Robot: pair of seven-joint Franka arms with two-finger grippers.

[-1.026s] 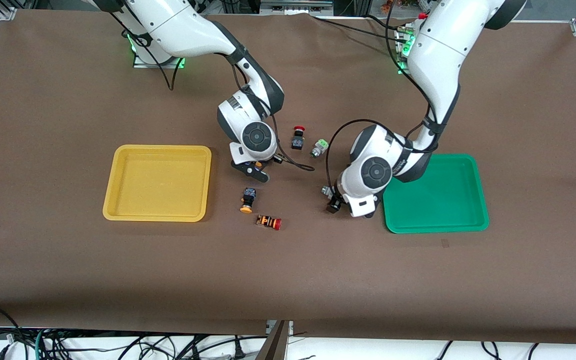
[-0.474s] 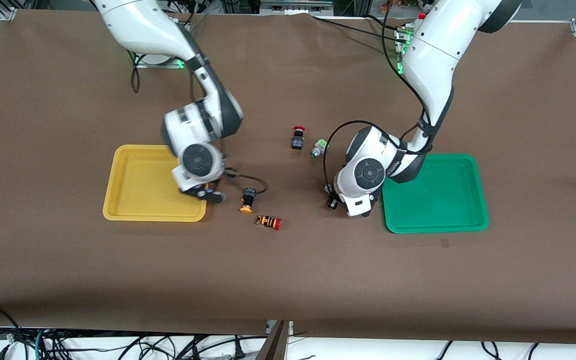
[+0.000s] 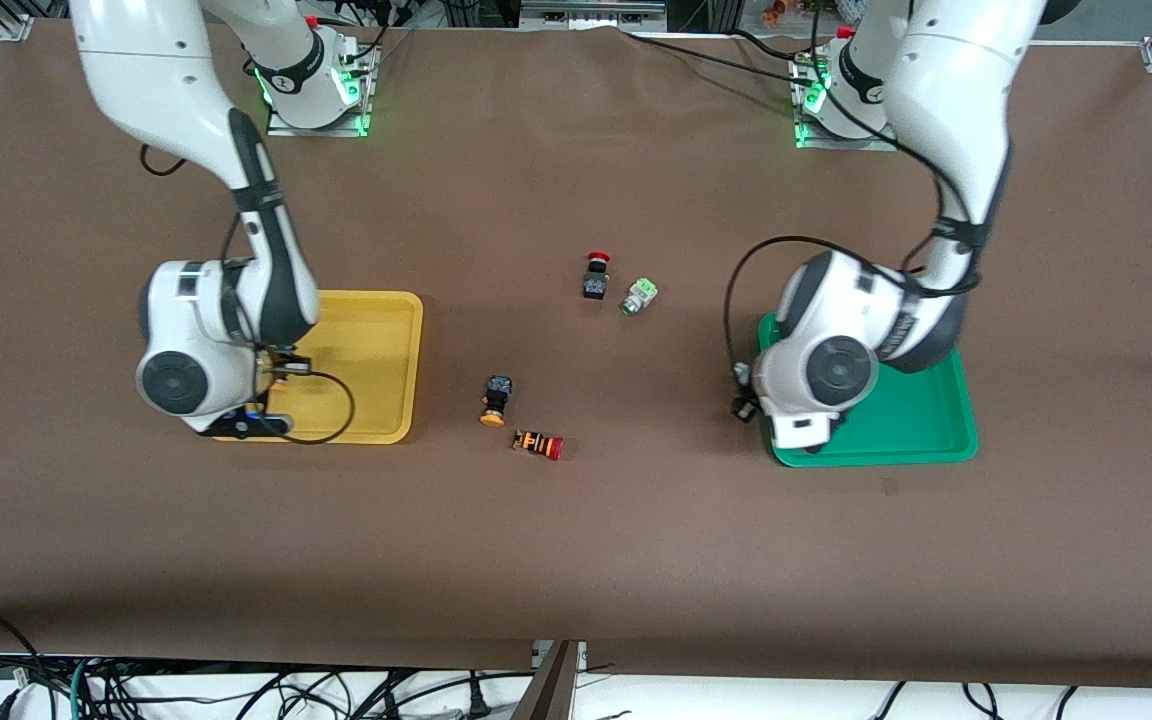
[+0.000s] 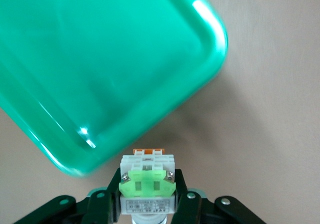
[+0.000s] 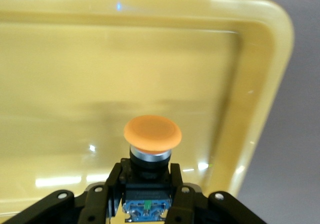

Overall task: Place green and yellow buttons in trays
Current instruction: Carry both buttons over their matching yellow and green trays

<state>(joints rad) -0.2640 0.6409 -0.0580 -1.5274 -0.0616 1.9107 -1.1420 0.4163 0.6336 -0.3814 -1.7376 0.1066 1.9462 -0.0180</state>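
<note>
Front view | right gripper [image 5: 147, 204] clamps yellow button [image 5: 152, 134] over yellow tray [image 3: 391, 310], ready to drop | left gripper [image 4: 147, 209] grips green button [image 4: 147, 181] at green tray [image 4: 100, 73] rim | second yellow button [image 3: 496, 398] and second green button [image 3: 638, 296] lie between trays, awaiting pickup.

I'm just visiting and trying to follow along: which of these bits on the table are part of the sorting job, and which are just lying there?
Part of the job:
- yellow tray
- green tray
- yellow button held in the right gripper
- green button held in the left gripper
- loose yellow button
- loose green button

Just lying about:
- black red-capped switch
- orange-striped red-capped switch
</note>
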